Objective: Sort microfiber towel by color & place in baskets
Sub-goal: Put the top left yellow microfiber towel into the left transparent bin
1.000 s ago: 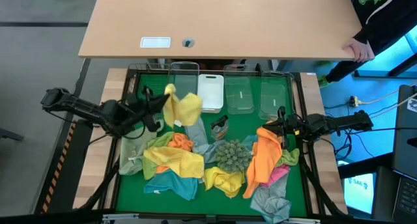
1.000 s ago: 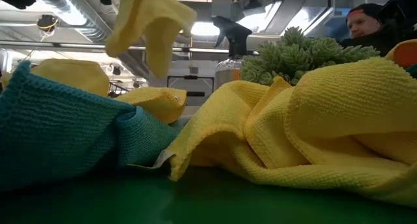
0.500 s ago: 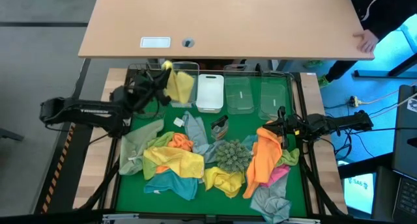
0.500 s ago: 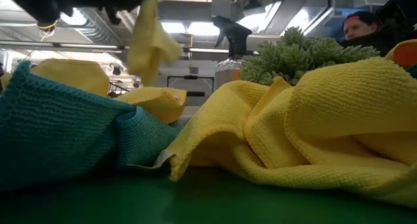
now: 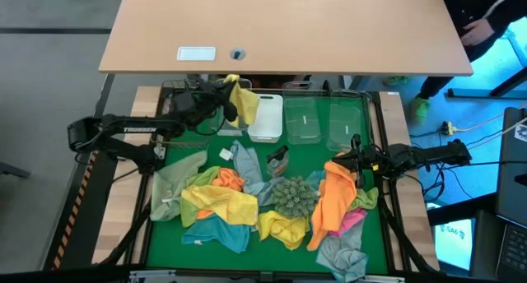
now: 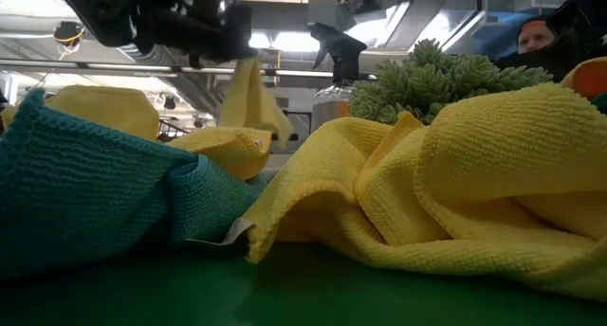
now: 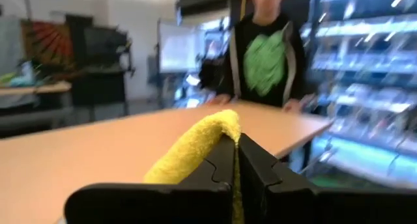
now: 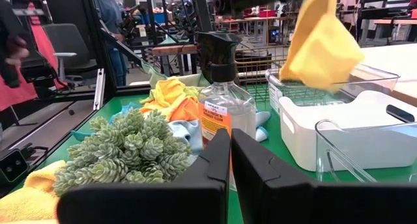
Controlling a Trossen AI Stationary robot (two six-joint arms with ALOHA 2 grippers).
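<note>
Gripping a yellow towel [image 5: 240,101] between closed fingers, the left gripper [image 5: 221,95] hangs over the back row of baskets, above the clear basket [image 5: 233,91] that stands just left of the white basket [image 5: 265,118]. In the left wrist view the yellow cloth [image 7: 195,148] is pinched in the seam where the two dark fingers [image 7: 257,165] meet. From the low view the towel [image 6: 252,100] droops below the dark arm, clear of the pile. The right wrist view shows it [image 8: 320,46] dangling over the clear bin [image 8: 329,84] beside the white one [image 8: 339,129].

Two more clear baskets [image 5: 303,118] [image 5: 342,122] continue the row to the right. The right gripper [image 5: 352,160] waits at the right side of the green mat [image 5: 300,150], fingers together and holding nothing, beside an orange towel [image 5: 331,201]. Ahead of it stand a spray bottle [image 8: 225,104] and a spiky green ball [image 5: 293,196]. Towels in yellow [image 5: 224,204], teal [image 5: 216,231], grey [image 5: 342,256] and pink [image 5: 350,220] lie heaped across the mat's front half. A person [image 7: 264,55] stands at the right end of the wooden table [image 5: 288,28].
</note>
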